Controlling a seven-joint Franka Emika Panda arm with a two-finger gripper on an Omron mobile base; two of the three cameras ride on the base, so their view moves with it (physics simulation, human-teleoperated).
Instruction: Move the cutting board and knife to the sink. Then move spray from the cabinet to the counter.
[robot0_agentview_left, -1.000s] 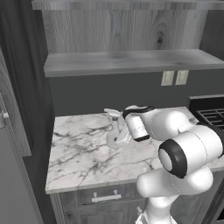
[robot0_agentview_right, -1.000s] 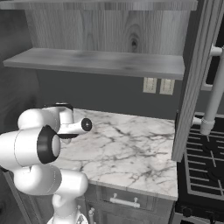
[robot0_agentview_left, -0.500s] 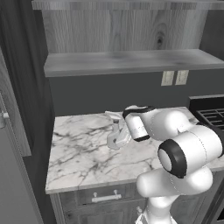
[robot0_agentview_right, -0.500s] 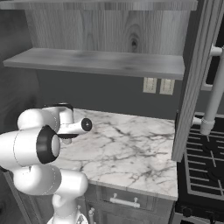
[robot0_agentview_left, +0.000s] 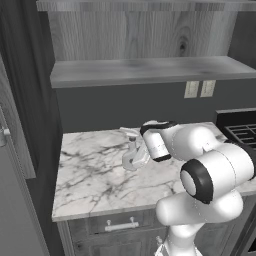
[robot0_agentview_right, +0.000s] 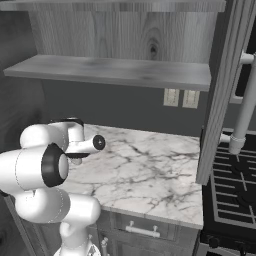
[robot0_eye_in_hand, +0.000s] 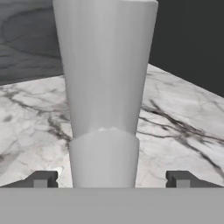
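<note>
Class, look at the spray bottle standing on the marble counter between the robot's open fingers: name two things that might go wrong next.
1. The spray bottle stands between the open tool's fingertips; pulling away sideways might knock it over.
2. The bottle is tall and slim, so it may tip on the counter at a light nudge.

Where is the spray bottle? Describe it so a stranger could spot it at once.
Find the white marble counter below the open grey shelf of the cabinet. The spray stands upright on it toward the back, between the open fingers of the gripper. It is slim, pale grey-white, the lone bottle on the marble.
</note>
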